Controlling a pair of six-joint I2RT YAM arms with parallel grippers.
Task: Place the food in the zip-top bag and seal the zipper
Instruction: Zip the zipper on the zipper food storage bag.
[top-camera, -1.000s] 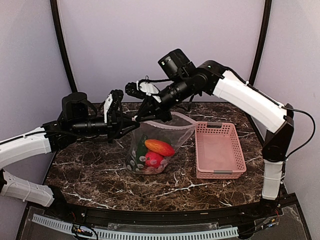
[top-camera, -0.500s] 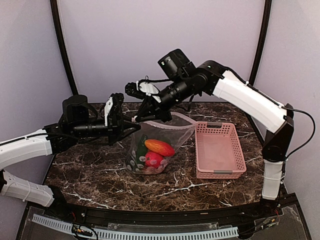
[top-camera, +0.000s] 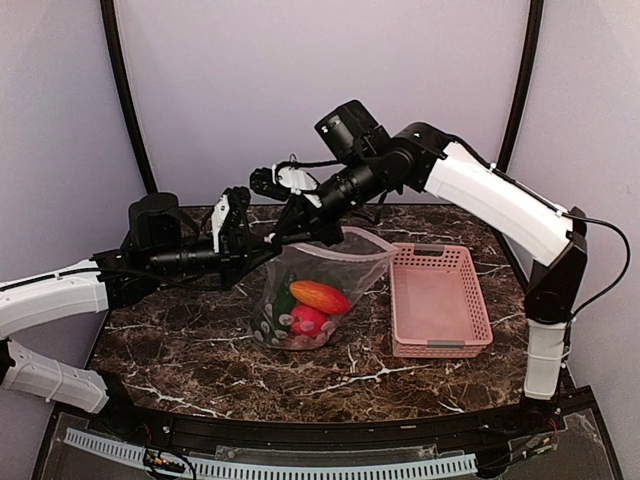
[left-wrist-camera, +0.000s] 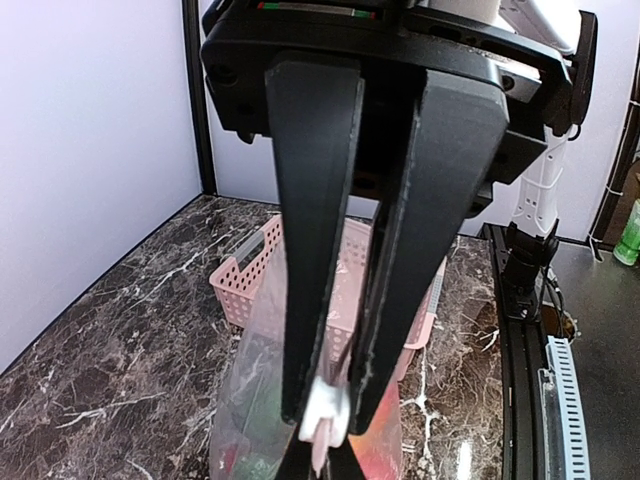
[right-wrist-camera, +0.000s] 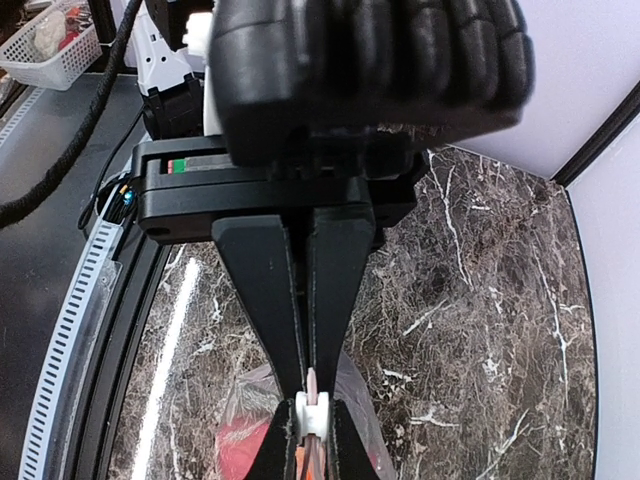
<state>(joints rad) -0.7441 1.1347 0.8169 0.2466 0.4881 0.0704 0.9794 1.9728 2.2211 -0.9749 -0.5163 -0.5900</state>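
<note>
Right, the zip-top bag (top-camera: 335, 272) is being held up by its mouth over the bench (top-camera: 180, 330), and its bottom appears to rest on the marble. The food (top-camera: 305, 318) is already inside: an orange-red oval (top-camera: 319, 295) is seen lying over a red piece (top-camera: 308, 320), with a green piece (top-camera: 284, 298) tucked at the left.

The left end effector (left-wrist-camera: 325, 415) is closed tight on the zipper (top-camera: 350, 257), and a whitish bit of the strip is pinched between its tips. The right end effector (right-wrist-camera: 312, 418) is likewise clamped on that strip, just beside the left one. Both grips are bunched at the bag's left corner. From there the mouth is seen sagging open towards the pink basket (top-camera: 440, 349).

The film is judged to be thin, soft and slippery, so little would be gained by grabbing the wall, which would only crumple and slide. The strip is the stiffer part, and that is where hold is best taken. The toy pieces look light, yet their weight can be expected to pull the mouth out of line. A taut, straight strip would be needed before any pressing shut is tried. Not much of the seal looks made yet.
</note>
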